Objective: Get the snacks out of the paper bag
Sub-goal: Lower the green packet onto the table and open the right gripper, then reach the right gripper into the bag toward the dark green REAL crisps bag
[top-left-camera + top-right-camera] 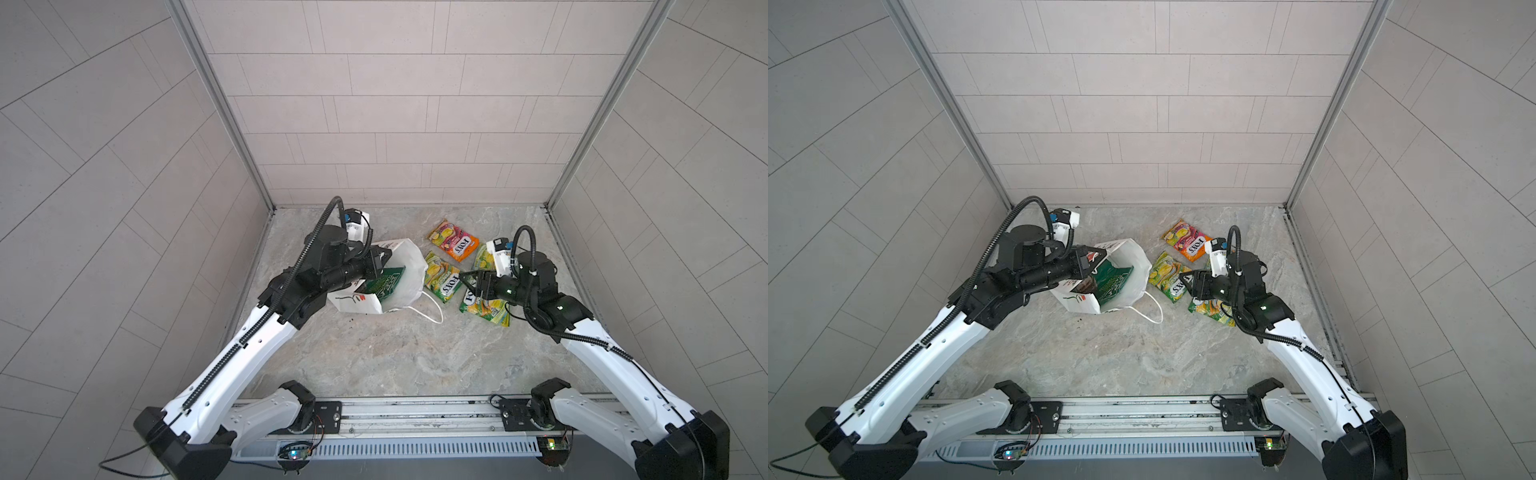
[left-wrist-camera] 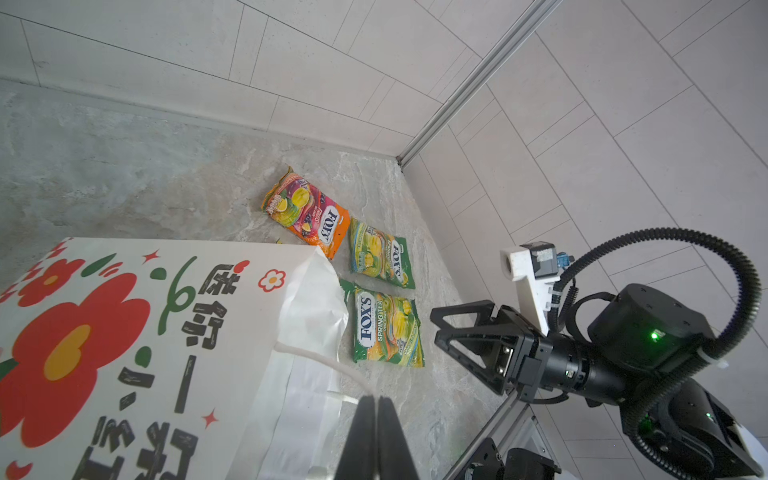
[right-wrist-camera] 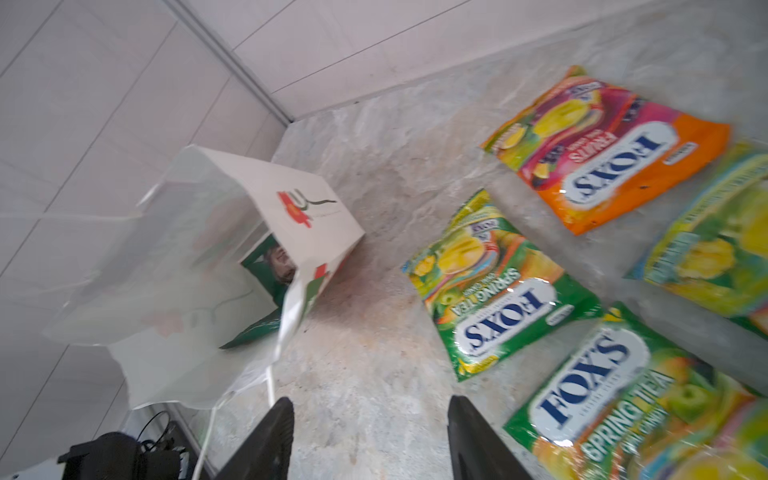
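Four small glossy packets lie flat on the veined stone tabletop (image 1: 395, 353): one orange packet (image 1: 454, 241), three green packets (image 3: 498, 282). Beside them the white paper bag (image 1: 409, 270) leans open, a dark green crisp bag (image 1: 384, 284) inside. The left gripper (image 1: 384, 254) has its jaws pressed together on the bag's rim; the right gripper (image 3: 372, 401) holds its jaws apart, empty. Only the left wrist view shows the bag's big red flower (image 2: 70, 353); both top views half hide one green packet under the right arm (image 1: 557, 309).

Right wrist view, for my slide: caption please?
Open right gripper near four FOX'S packets on the table; crisp bag inside the paper bag.
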